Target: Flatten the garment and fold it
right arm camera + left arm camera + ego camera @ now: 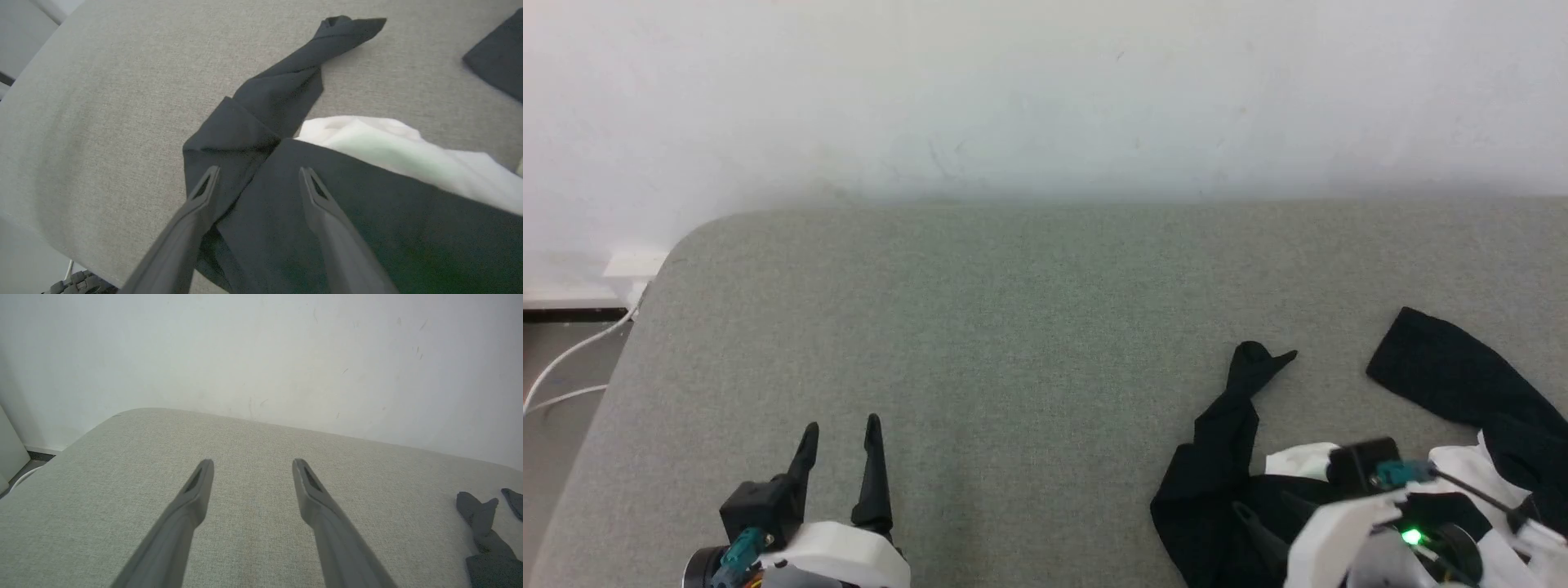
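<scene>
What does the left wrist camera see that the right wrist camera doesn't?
Left wrist view: the open left claw over bare grey fabric surface, with a wide white wall behind. Right wrist view: the open right claw over the white soft-fabric T-shirt with black sleeves, its white body bunched. Both: the surface and one twisted black sleeve.

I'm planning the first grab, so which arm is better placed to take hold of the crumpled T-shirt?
Right, probably. The open right pincer hangs over a black sleeve of the T-shirt, while the open left pincer is over the grey fabric surface, far from it.
</scene>
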Robot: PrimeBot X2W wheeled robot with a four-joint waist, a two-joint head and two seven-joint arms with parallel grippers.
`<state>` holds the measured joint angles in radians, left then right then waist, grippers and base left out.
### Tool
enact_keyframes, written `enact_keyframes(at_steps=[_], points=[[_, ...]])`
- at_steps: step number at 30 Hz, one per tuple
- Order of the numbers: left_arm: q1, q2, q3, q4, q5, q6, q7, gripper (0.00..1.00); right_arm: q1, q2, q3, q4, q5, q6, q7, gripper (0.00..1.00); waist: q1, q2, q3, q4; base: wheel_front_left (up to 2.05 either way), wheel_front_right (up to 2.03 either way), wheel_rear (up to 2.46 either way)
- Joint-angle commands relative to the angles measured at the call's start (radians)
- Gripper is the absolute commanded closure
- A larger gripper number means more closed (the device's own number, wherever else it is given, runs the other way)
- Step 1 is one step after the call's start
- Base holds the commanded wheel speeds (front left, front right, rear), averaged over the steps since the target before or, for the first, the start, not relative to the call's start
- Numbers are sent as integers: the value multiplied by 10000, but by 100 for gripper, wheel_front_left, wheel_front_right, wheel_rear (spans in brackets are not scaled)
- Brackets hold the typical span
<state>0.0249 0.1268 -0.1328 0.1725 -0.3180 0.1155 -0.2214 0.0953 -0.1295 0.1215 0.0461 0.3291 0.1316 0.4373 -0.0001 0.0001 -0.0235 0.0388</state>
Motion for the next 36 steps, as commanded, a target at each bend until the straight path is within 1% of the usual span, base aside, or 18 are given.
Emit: enact_keyframes(at_steps=[1,5,9,11,12,13,14,19,22,25,27,28,29,32,36], points=[[54,41,-30,-61,-30,43,-6,0,-594,-75,254,411,211,-9,322,0,1,-1,165,114,0,0,0],[-138,16,-124,-36,-18,13,-34,0,-1743,-171,767,1898,454,-9,652,0,1,-1,380,266,0,0,0],[-344,-8,-198,43,-37,-44,-71,0,-2717,25,1125,3603,724,-9,727,0,1,-1,591,418,0,0,0],[-441,-13,-223,102,-47,-64,-89,0,-3050,133,1346,4452,872,-9,956,0,1,-1,668,484,0,0,0],[-493,-19,-242,135,-47,-76,-98,0,-3200,191,1457,4806,976,-9,1045,44,1,-1,697,527,0,0,0],[-537,-25,-260,170,-51,-87,-107,0,-3344,255,1555,5094,1105,-9,1059,67,1,-1,714,564,0,0,0],[-569,-26,-269,198,-55,-95,-117,0,-3492,299,1689,5309,1182,-9,992,100,1,-1,733,593,0,0,0],[-602,2,-240,292,-92,-87,-172,0,-4241,546,2411,5413,1375,-9,-715,100,1,-1,780,596,0,0,0],[-588,15,-246,330,-97,-74,-196,0,-4542,661,3186,5191,1468,-9,-1672,100,1,-1,775,562,0,0,0],[-614,19,-267,365,-94,-60,-212,0,-4574,731,4137,5038,1729,-9,-2186,100,1,-1,785,517,0,0,0],[-650,21,-305,398,-94,-78,-218,0,-4488,749,4626,5220,1851,-9,-2228,100,1,-1,815,488,0,0,0],[-678,12,-326,419,-93,-80,-221,0,-4467,753,4775,5324,1858,-9,-2343,64,1,-1,834,479,0,0,0],[-715,-3,-359,442,-94,-95,-225,0,-4451,754,4875,5418,1848,-9,-2512,0,1,-1,856,478,0,0,0],[-819,-40,-455,524,-91,-139,-239,0,-4384,698,4937,5316,1743,-9,-3565,0,1,-1,880,432,0,0,0],[-838,-28,-496,628,-79,-133,-260,0,-4014,338,4572,4585,1485,-9,-5260,0,1,-1,822,247,0,0,0]])
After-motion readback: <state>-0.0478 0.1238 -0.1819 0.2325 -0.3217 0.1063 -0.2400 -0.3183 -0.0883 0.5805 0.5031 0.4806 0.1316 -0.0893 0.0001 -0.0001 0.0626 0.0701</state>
